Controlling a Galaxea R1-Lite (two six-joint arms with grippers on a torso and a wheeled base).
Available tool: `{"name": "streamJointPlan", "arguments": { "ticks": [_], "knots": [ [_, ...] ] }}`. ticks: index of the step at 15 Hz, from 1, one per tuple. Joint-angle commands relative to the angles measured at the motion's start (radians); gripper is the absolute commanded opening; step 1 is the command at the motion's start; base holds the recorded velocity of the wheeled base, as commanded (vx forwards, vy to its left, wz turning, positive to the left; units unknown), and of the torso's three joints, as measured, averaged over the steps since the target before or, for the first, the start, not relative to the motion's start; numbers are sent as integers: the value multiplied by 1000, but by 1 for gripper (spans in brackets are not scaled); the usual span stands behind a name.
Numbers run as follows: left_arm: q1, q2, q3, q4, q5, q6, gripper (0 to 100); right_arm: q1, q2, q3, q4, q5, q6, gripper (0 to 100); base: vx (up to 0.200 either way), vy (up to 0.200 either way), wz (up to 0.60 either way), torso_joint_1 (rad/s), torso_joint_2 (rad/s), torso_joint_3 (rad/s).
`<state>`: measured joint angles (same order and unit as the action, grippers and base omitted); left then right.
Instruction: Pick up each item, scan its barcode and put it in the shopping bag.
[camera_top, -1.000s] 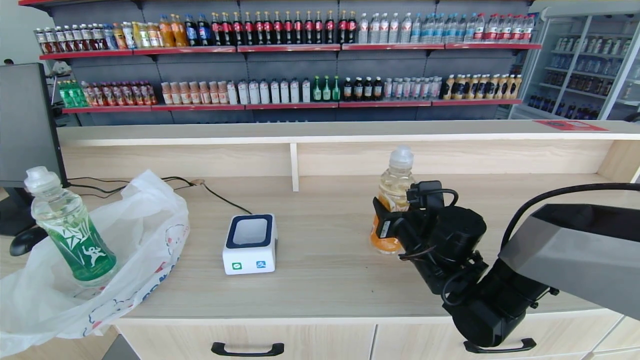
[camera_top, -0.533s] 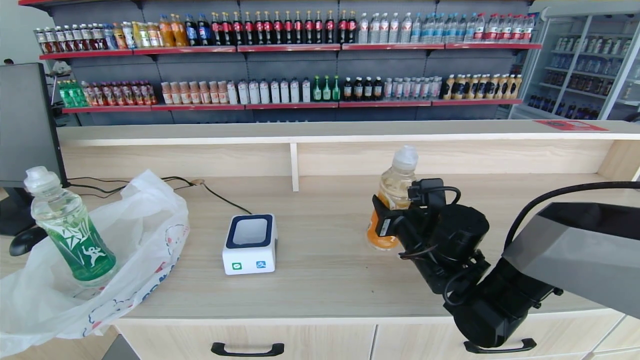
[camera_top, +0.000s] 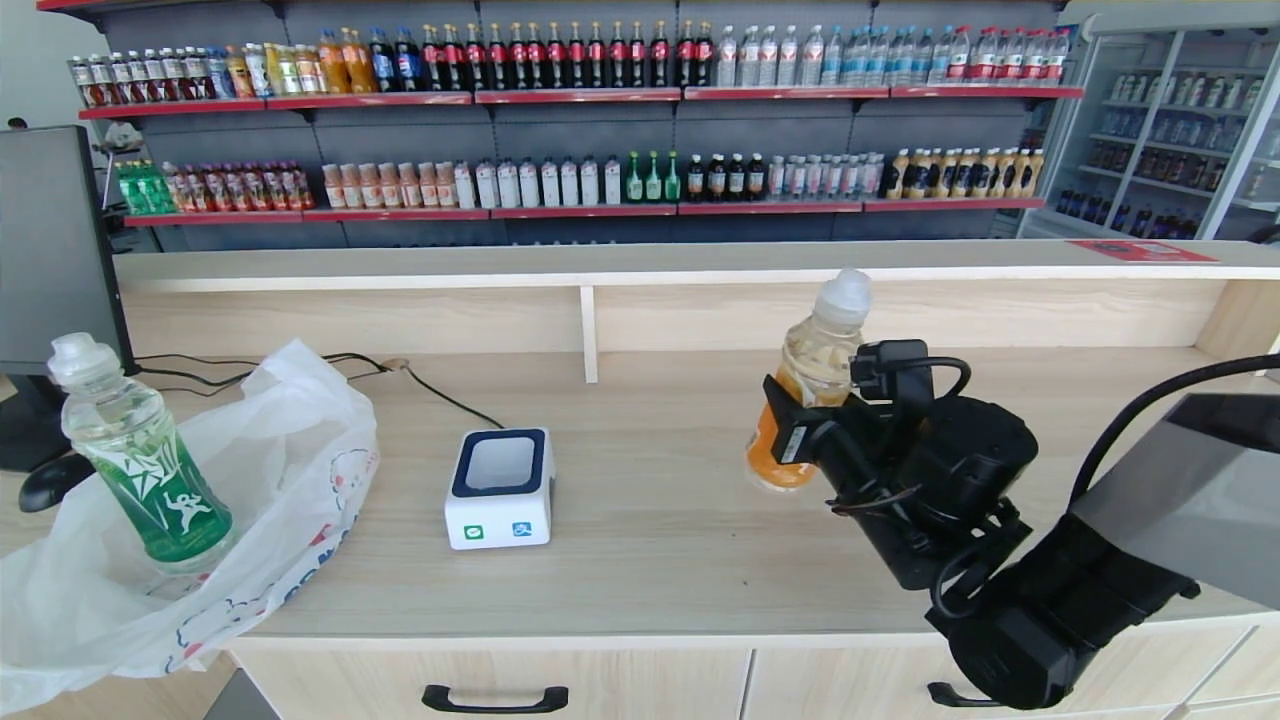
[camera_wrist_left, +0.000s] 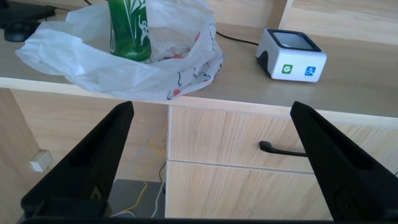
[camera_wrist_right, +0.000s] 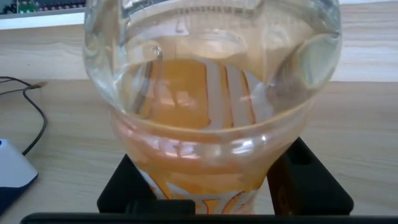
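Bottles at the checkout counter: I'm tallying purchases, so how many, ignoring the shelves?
2. The green-label bottle stands in the shopping bag at the counter's left; the orange-label bottle is in the right gripper, right of the scanner. Bag folds might hide more.

Clear, glossy plastic, smooth orange film label: round orange-labelled drink bottle (camera_top: 815, 362). Same shiny clear plastic under a green label: green-labelled drink bottle (camera_top: 140, 470). Thin, crinkled, softly glossy white plastic: shopping bag (camera_top: 300, 450). Hard, smooth white-and-navy plastic with a glassy top pane: square scanner box (camera_top: 498, 488). Matt, pale wood grain: counter (camera_top: 650, 560). Matt black casing: right gripper (camera_top: 798, 432). Smooth black finish: drawer handle (camera_top: 495, 698).
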<state>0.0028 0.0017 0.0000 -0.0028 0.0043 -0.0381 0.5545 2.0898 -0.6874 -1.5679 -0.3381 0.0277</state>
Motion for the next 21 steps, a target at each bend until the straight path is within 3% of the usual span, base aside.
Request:
{"name": "streamJointPlan", "arguments": {
  "ticks": [1,11,15,21],
  "knots": [
    [0,0,0,0,0,0,100,12,-59,32,-1,1,1,0,0,0,0,0,0,0],
    [-1,0,0,0,-1,12,100,105,-300,307,-3,5,18,0,0,0,0,0,0,0],
    [-1,0,0,0,-1,12,100,280,-372,433,-3,2,48,0,0,0,0,0,0,0],
    [0,0,0,0,-1,12,100,395,-451,473,-3,2,83,0,0,0,0,0,0,0]
  ]
}}
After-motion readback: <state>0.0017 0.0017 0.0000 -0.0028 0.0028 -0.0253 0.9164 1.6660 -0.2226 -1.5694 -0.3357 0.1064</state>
